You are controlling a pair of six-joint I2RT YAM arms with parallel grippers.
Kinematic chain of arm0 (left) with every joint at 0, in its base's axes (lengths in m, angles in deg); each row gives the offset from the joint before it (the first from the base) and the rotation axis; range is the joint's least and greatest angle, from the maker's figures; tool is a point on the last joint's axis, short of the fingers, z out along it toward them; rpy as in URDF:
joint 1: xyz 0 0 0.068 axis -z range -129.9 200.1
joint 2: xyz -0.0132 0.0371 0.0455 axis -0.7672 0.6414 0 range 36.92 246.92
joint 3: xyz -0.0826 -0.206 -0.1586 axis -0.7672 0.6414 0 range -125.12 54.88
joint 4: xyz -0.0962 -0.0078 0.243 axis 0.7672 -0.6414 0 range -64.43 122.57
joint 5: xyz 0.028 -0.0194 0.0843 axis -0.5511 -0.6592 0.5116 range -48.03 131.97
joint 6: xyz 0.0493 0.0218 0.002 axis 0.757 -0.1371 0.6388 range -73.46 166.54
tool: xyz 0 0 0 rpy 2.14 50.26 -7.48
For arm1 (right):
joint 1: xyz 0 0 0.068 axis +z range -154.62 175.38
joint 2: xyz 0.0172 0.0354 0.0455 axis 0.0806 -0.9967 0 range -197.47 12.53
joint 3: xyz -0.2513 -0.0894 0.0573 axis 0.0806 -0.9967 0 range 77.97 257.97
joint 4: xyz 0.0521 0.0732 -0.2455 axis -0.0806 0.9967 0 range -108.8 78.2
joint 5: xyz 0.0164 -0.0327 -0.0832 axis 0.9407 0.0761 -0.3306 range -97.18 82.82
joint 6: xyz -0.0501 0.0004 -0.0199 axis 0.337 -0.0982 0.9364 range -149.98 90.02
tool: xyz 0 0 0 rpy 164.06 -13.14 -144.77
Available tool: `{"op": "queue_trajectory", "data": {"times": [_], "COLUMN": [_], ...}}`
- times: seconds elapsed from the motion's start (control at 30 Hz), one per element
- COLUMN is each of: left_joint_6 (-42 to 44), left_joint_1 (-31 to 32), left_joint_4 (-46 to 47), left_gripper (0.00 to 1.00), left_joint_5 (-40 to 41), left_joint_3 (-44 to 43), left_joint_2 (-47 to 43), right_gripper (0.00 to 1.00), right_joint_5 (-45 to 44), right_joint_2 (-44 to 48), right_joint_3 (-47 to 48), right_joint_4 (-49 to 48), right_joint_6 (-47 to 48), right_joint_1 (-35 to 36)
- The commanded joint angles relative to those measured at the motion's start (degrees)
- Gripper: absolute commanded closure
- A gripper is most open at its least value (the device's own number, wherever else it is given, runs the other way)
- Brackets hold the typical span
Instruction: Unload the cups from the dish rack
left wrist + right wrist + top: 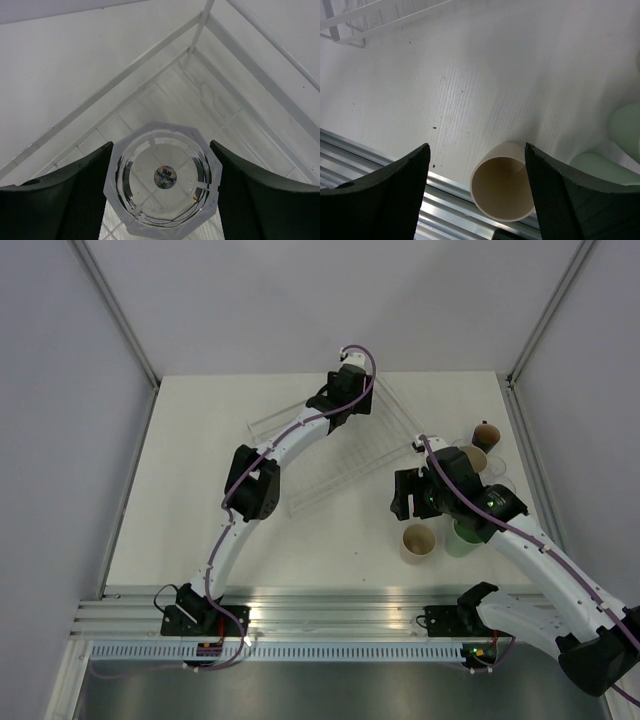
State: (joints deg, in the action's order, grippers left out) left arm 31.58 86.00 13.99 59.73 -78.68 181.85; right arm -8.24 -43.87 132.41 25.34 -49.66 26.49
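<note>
The white wire dish rack (340, 450) lies askew mid-table. My left gripper (350, 385) is over its far corner. In the left wrist view the gripper (161, 143) is open, and its fingers straddle a clear cup (164, 180) that stands upside down on the rack grid (220, 115). My right gripper (406, 496) is open and empty above an upright beige cup (418, 540). In the right wrist view the gripper (476, 146) has that cup (502, 187) near its right finger. Mint green cups (623, 131) lie to the right on the table.
A second beige cup (470, 458) and a small dark brown cup (487, 432) stand at the right, by a green cup (462, 538). The metal rail (330, 615) runs along the near table edge. A rack corner (350, 20) shows at the upper left of the right wrist view.
</note>
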Motion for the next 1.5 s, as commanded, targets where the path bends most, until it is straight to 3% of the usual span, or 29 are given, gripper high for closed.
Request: {"op": "queue_trajectory", "data": {"times": [0.0,0.03,0.23,0.4,0.67,0.87,1.0,1.1,1.3,1.47], "left_joint_6": [1.5,1.5,1.7,0.5,-5.4,-11.9,-24.3,-27.9,-47.2,-66.0], "left_joint_1": [0.0,0.0,-0.1,0.0,-0.3,-3.2,-10.9,-12.3,-16.8,-17.7], "left_joint_4": [3.1,3.1,3.6,4.2,6.7,12.3,18.2,22.8,42.5,64.3], "left_gripper": [0.24,0.34,0.67,0.98,0.98,0.98,0.98,0.98,0.98,0.98], "left_joint_5": [0.3,0.3,1.0,1.8,-2.0,-12.6,-32.0,-39.2,-58.8,-67.0], "left_joint_3": [-1.1,-0.9,3.5,13.1,26.8,36.3,43.0,49.1,65.2,76.1], "left_joint_2": [0.8,0.5,-3.1,-11.8,-25.6,-37.3,-43.0,-49.1,-55.6,-58.3], "right_gripper": [0.20,0.19,0.20,0.20,0.20,0.20,0.20,0.20,0.20,0.20], "right_joint_5": [0.3,0.4,0.7,0.2,-0.7,-0.3,0.7,0.8,5.2,10.4], "right_joint_2": [-0.2,-0.2,0.0,1.4,3.0,4.4,4.8,5.9,7.5,5.8], "right_joint_3": [-0.3,-0.4,-0.4,-0.5,-0.2,-0.7,-1.8,-3.0,-6.5,-8.6], "right_joint_4": [-1.9,-2.0,-2.1,-2.9,-6.2,-10.0,-12.7,-16.0,-27.9,-36.9], "right_joint_6": [0.2,0.2,-0.1,-0.6,-1.9,-2.6,-3.4,-4.2,-7.3,-10.5], "right_joint_1": [-0.3,-0.2,-0.2,-0.2,-0.2,-0.2,-0.3,-0.2,-0.2,-0.2]}}
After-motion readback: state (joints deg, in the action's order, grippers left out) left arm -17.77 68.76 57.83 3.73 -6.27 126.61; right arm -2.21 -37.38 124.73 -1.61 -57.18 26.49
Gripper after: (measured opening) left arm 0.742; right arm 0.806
